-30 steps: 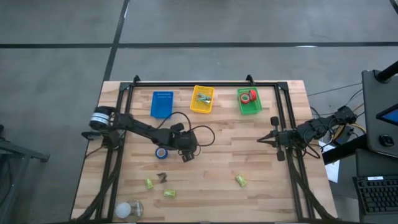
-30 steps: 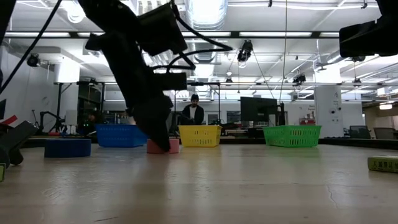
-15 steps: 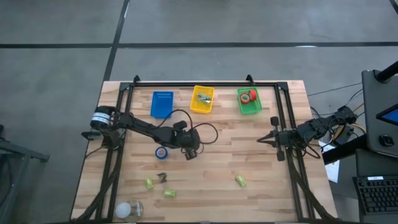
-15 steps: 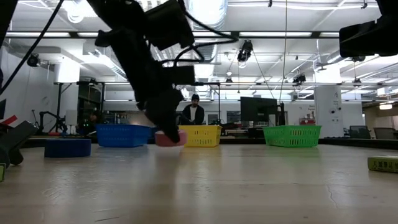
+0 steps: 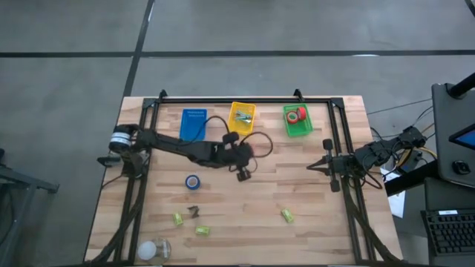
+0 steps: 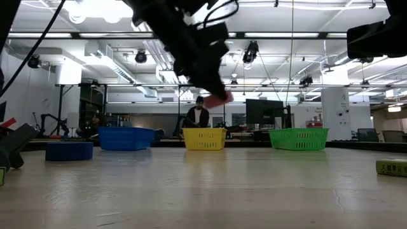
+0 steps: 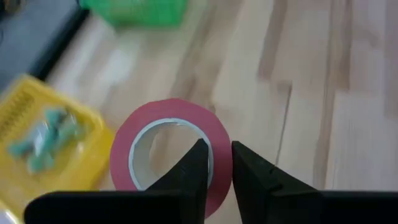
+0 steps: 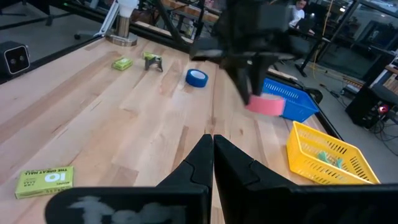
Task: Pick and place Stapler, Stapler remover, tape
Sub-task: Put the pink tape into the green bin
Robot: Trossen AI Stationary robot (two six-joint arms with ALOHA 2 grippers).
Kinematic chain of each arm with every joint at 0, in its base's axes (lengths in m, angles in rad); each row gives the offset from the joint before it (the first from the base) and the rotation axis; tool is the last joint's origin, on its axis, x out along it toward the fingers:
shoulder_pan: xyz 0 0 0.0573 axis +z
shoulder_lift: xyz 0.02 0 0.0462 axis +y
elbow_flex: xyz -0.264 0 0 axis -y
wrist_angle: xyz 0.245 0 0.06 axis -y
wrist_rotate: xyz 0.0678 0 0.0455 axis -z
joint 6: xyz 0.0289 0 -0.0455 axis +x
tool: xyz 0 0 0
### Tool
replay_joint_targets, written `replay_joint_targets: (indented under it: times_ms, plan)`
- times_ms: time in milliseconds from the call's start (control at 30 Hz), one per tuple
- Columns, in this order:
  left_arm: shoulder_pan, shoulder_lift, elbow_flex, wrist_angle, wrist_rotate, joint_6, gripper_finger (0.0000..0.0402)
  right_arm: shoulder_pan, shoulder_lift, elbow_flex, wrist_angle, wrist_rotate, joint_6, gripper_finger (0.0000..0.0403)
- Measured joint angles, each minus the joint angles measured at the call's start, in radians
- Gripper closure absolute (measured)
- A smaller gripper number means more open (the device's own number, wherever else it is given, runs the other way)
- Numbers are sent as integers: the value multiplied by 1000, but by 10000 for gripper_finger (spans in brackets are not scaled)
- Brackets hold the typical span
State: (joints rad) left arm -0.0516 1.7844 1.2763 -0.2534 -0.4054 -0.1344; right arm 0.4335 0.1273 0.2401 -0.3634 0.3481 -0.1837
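My left gripper [image 5: 243, 175] hangs over the middle of the table, shut on a pinkish-red tape roll [image 7: 166, 155], which also shows in the low view [image 6: 218, 98] and the right wrist view [image 8: 266, 104]. A blue tape roll [image 5: 192, 181] lies flat on the table, nearer the front-left. A small dark stapler remover [image 5: 194, 212] lies near the front. I cannot make out a stapler. My right gripper [image 5: 315, 165] waits shut at the table's right side. My left gripper pinches the ring's wall [image 7: 219, 144], one finger [image 7: 198, 163] inside the open centre and the other outside. The fingers slant down from the table's left. The roll is lifted clear of the table, held tilted at the fingertips.
Along the far edge stand a blue basket [image 5: 193, 124], a yellow basket [image 5: 241, 119] holding greenish items, and a green basket [image 5: 297, 121] with red tape rolls. Small green boxes [image 5: 178, 218] [image 5: 202, 231] [image 5: 287, 215] lie near the front. A white object [image 5: 152, 249] sits front-left.
My left gripper has risen from the table with the pinkish-red tape roll and gone toward the table's right and far edges. The roll, on the table a second ago, now hangs clear, well above the baskets' rims in the low view.
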Motion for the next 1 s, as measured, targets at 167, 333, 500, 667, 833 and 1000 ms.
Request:
replay_joint_targets:
  times_ms: [167,333,500,667,833,1000]
  plan:
    - [56,0,83,44,92,51,343,0,0,0,0,0,0,394]
    - [115,0,148,109,103,50,343,0,0,0,0,0,0,394]
    - [171,5,197,160,105,23,344,0,0,0,0,0,0,394]
    - [213,32,231,207,146,2,344,0,0,0,0,0,0,394]
    - [227,74,259,240,179,1,344,0,1,-1,0,0,0,394]
    - [224,88,260,235,189,-2,344,0,0,-1,0,0,0,394]
